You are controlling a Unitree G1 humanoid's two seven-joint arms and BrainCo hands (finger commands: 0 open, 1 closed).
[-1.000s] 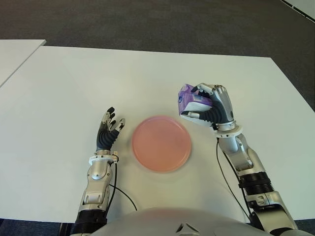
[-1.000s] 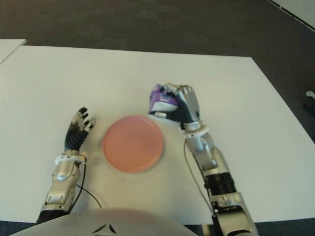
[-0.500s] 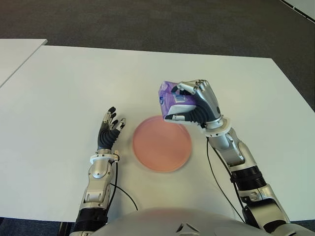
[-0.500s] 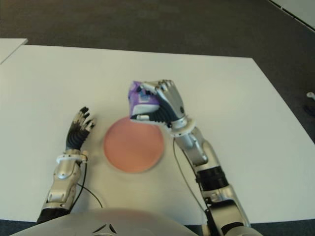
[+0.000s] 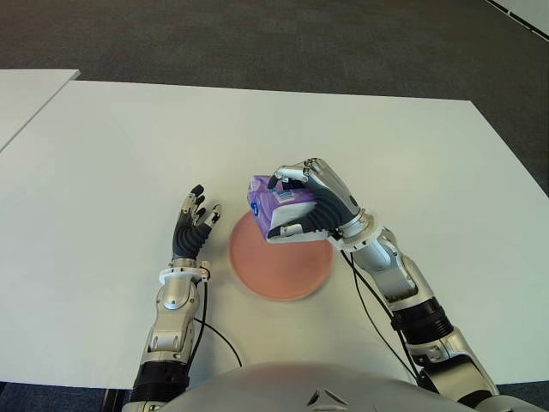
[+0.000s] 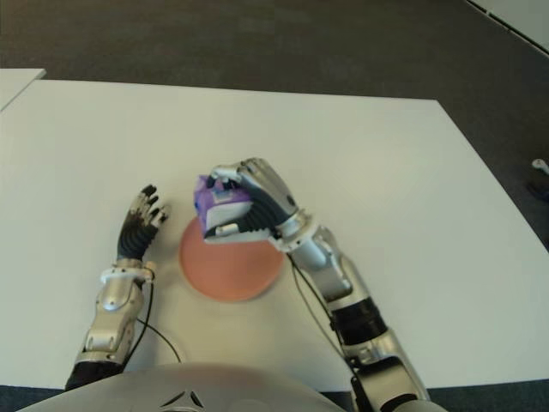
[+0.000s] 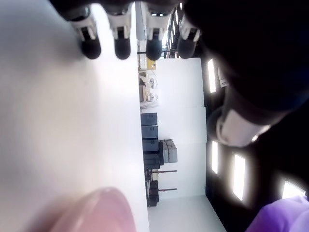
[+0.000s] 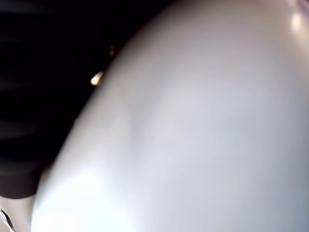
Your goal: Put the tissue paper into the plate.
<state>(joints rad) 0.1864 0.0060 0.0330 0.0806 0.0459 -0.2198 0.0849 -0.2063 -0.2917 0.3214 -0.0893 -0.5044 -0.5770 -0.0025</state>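
A purple tissue paper pack (image 5: 276,202) is held in the air by my right hand (image 5: 302,202), whose fingers are curled around it. It hangs over the far part of the pink round plate (image 5: 283,266), which lies on the white table (image 5: 386,154) in front of me. My left hand (image 5: 190,227) shows to the left of the plate with its fingers straight and spread, holding nothing. In the left wrist view the fingertips (image 7: 122,48) stretch out over the table, and a bit of the plate (image 7: 96,212) and of the purple pack (image 7: 285,217) shows at the edges.
A second white table (image 5: 26,99) stands at the far left, with a narrow gap between the two. Dark carpet (image 5: 257,34) lies beyond the far edge. A black cable (image 5: 210,330) runs along my left forearm.
My right hand has carried the tissue pack leftward, from right of the plate to above its far part. The left hand has stayed in place.
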